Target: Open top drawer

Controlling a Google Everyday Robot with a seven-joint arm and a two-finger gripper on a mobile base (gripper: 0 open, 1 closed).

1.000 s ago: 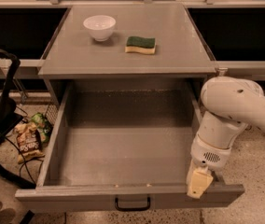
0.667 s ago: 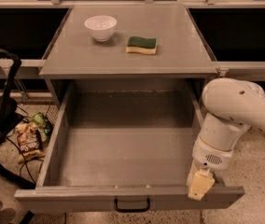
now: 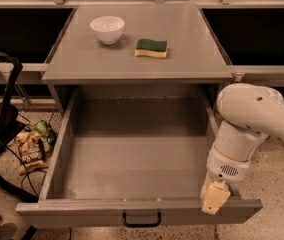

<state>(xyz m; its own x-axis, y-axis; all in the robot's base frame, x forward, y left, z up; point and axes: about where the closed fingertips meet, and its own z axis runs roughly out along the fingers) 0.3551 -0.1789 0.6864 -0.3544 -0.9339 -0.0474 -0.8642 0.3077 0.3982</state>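
Nothing has visibly shifted since a second ago. Camera view: the top drawer point(image 3: 132, 169) stands pulled far out, filling the frame toward 6 o'clock. The gripper point(image 3: 215, 198) sits at the right end of the drawer's front rim, about 4 o'clock. Whether its grip is open or closed, I cannot tell.

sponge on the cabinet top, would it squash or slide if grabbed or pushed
The sponge looks soft, so it would probably squash and weigh little. Lying flat, it would likely slide, not roll, on the smooth cabinet top. The gripper is at the open top drawer, by its front right corner.
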